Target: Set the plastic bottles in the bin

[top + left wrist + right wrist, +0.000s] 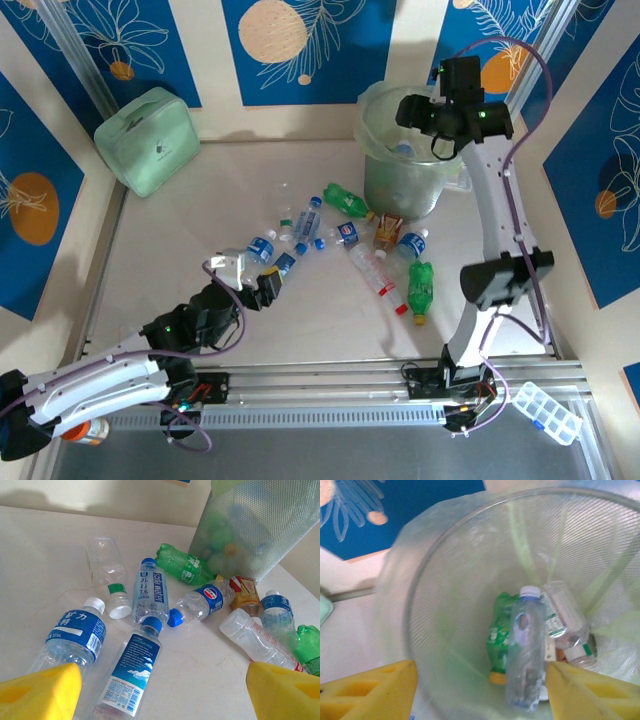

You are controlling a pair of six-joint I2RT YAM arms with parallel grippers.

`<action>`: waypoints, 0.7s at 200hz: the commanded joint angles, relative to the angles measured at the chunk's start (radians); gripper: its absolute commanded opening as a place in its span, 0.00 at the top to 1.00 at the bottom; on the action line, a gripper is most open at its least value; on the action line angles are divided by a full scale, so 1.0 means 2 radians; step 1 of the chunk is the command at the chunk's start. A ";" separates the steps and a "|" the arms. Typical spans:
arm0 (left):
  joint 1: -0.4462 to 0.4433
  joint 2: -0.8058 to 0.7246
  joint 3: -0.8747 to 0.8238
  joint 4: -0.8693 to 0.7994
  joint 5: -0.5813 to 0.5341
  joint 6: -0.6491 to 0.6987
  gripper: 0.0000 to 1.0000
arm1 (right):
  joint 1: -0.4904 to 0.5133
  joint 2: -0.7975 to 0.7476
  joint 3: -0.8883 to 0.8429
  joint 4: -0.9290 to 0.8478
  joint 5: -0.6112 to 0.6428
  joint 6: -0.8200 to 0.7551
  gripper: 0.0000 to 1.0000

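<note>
Pale tabletop, blue leaf-patterned walls. Small crushed plastic bottles lie scattered just ahead of your left gripper, wide open, empty. Your right gripper, open, empty, hangs over the round translucent pale-green bin.

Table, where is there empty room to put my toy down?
Bare table lies between the green case and the bottles, and along the near edge, this side of the bottles. The middle, from the bottles up to the bin, is crowded.
</note>
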State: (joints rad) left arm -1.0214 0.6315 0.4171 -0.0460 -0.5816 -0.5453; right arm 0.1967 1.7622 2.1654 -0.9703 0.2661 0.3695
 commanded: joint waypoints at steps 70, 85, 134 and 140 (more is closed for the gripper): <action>0.003 0.018 0.007 0.008 -0.013 0.003 0.15 | 0.204 -0.289 -0.397 0.169 0.082 -0.041 0.37; 0.003 0.021 0.006 0.010 -0.016 0.003 0.15 | 0.234 -0.307 -0.453 0.171 0.100 -0.036 0.37; 0.003 0.025 0.005 0.012 -0.021 0.005 0.15 | 0.287 -0.274 -0.552 0.142 0.154 -0.015 0.34; 0.003 0.025 0.004 0.011 -0.022 0.005 0.15 | 0.285 -0.265 -0.557 0.139 0.157 -0.014 0.33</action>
State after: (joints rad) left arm -1.0210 0.6785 0.4168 -0.0422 -0.5964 -0.5446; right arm 0.7605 1.1831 1.0851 -0.6662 0.4980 0.3149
